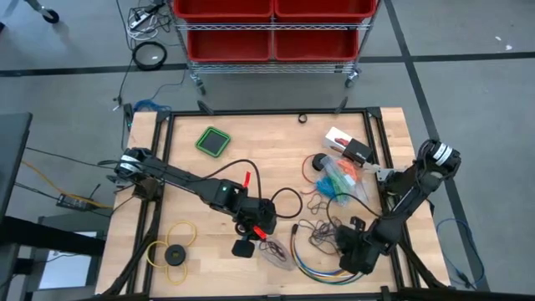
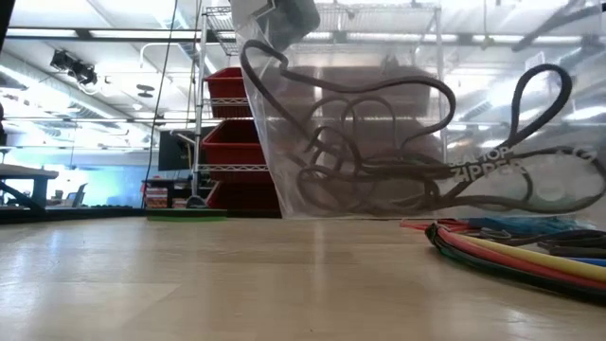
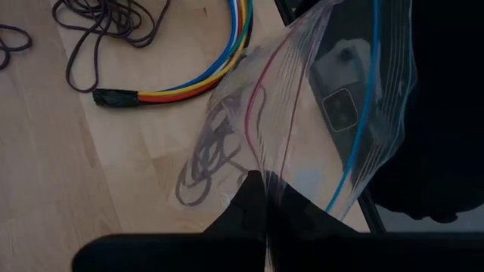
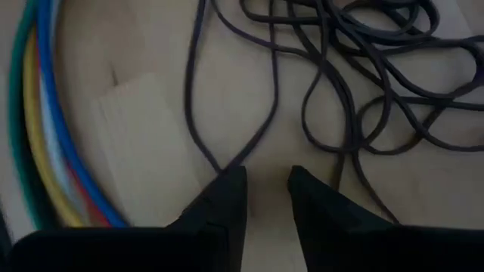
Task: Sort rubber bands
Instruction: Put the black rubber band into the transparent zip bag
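While your left gripper (image 3: 265,198) holds the bag (image 3: 318,113) pinched shut, lower the right gripper (image 4: 266,198), fingers apart, around one purple band (image 4: 227,113) on the table (image 4: 151,113), then close slowly.

Workshop: wire shelving (image 1: 272,50), red bins (image 1: 272,21)

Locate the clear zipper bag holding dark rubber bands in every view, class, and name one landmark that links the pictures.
High view: clear zipper bag, bottom centre, at the left tool.
Low view: bag hangs centre, above the table.
Left wrist view: bag, centre-right.
Right wrist view: not in it.
Shared landmark: multicoloured cables, beside the bag.
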Robot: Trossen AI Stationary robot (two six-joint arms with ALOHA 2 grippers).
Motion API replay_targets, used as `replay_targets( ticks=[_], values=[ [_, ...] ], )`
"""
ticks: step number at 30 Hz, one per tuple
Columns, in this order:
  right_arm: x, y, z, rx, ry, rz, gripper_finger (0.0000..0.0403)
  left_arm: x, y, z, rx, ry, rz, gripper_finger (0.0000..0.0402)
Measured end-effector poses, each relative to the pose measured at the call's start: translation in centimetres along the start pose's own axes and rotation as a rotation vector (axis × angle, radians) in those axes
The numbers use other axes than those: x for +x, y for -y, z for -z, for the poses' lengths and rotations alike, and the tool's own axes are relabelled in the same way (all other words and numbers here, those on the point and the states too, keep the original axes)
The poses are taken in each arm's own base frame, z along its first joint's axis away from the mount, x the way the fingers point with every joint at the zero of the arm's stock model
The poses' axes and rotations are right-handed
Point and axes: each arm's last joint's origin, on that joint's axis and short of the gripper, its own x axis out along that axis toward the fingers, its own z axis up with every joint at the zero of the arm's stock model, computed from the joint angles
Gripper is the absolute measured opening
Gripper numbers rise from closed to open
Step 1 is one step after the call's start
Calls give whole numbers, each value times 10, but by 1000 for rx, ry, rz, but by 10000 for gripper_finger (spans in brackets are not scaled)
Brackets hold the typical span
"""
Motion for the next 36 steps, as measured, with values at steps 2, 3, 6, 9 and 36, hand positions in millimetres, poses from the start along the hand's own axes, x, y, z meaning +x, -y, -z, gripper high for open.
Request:
replay_targets(
  ticks=[2,3,6,9,36],
  values=[
    [6,1,6,3,8,-1,94,0,0,0,0,0,0,1],
    [9,1,8,-2,11,9,94,0,0,0,0,1,0,1],
    [16,-1,13,-11,21,45,94,0,0,0,0,1,-1,1],
    [18,-5,14,-22,22,70,89,0,0,0,1,2,-1,1],
    [8,-21,9,22,34,103,88,0,0,0,4,4,-4,1]
  ],
)
